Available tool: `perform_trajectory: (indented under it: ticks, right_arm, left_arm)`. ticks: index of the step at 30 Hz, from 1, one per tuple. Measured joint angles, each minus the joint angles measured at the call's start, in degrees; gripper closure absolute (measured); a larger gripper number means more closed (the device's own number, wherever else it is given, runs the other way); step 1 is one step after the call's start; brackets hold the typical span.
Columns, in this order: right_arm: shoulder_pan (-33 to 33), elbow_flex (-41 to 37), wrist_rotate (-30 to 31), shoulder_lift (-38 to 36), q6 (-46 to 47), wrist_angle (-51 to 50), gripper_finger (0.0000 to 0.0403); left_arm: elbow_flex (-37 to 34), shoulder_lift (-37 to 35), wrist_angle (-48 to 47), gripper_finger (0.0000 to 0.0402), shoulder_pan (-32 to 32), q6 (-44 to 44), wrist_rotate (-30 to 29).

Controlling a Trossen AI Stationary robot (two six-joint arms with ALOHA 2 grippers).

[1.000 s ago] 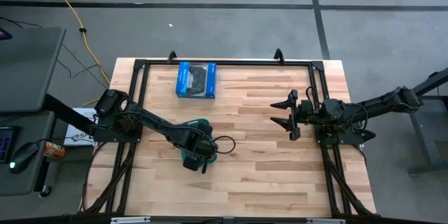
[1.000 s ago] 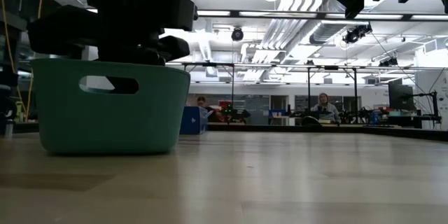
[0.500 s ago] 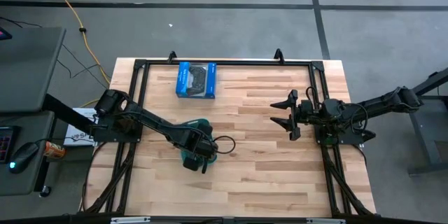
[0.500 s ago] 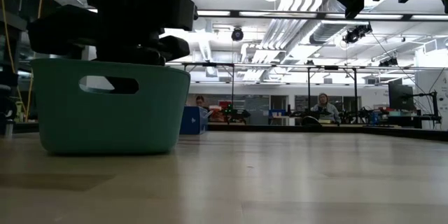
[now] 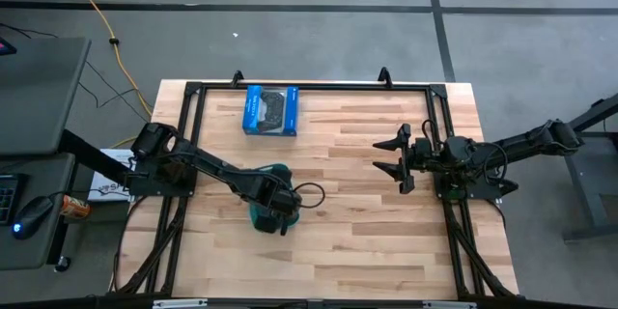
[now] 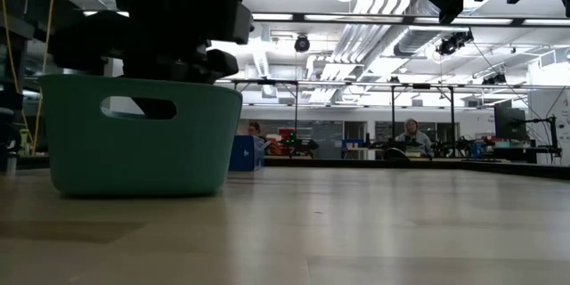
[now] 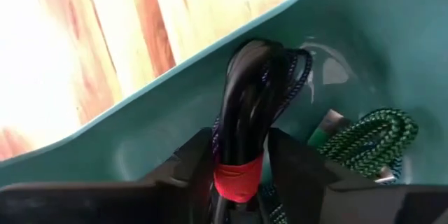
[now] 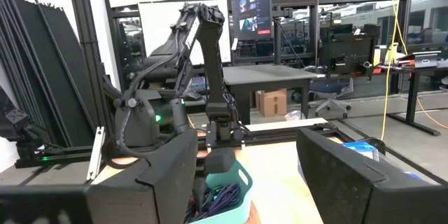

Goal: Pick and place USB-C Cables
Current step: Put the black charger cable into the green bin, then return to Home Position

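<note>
1. Cable first: the black cable with its red tie is inside the teal bin. It juts out from the left gripper toward the bin's inner wall.
2. The left gripper hangs over the bin, at about 8 o'clock from the middle of the table. Its fingers stand narrow, one on each side of the red tie, opening to release the cable between them. Gripping at the tie made sense, since that is where the loops are bound and the bundle cannot splay.
3. The green cable lies on the bin floor just beside the black one. The right wrist view shows purplish coils heaped in the same bin. So the bin reads as the drop point, and most of the sorting looks done.
4. In the low view the left arm's dark bulk sits right on top of the bin's rim. The gripper seems to be this low so that the cable falls only a short way and does not bounce out.
5. The right gripper waits at about 3 o'clock, well apart from the bin. Its fingers are spread wide and hold nothing, and they point toward the centre of the table. Parked there, it keeps out of the left arm's way.
6. The blue box rests at about 11 o'clock near the far edge and plays no part.
7. Judgement: the next move calls for the fingers to part further and the arm to lift straight up. The risk is the tie snagging on a finger and riding back out.
</note>
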Motion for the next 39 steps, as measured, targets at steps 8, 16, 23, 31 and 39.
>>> perform_trajectory:
  ticks: [8,16,23,31,39]
  right_arm:
    - [0.01,0.00,-0.02,0.00,0.00,0.00,0.0166]
    - [0.00,-0.01,-0.02,0.00,0.00,0.00,0.0166]
    - [0.02,0.00,-0.19,0.00,0.01,0.00,0.0166]
    - [0.00,0.01,-0.19,0.00,0.02,0.00,0.0166]
    - [0.02,-0.01,-0.18,0.24,0.02,-0.99,0.0166]
  left_arm:
    - [0.00,-0.02,-0.34,0.0227,0.01,-1.47,0.74]
    - [0.00,-0.02,-0.35,0.0189,0.01,-1.46,1.44]
    - [0.00,-0.02,-2.61,0.0187,0.01,-0.87,1.46]
    - [6.41,-0.28,-19.00,0.0187,0.01,-4.74,1.50]
    - [9.92,-10.61,-17.93,0.0187,0.00,-2.03,-6.56]
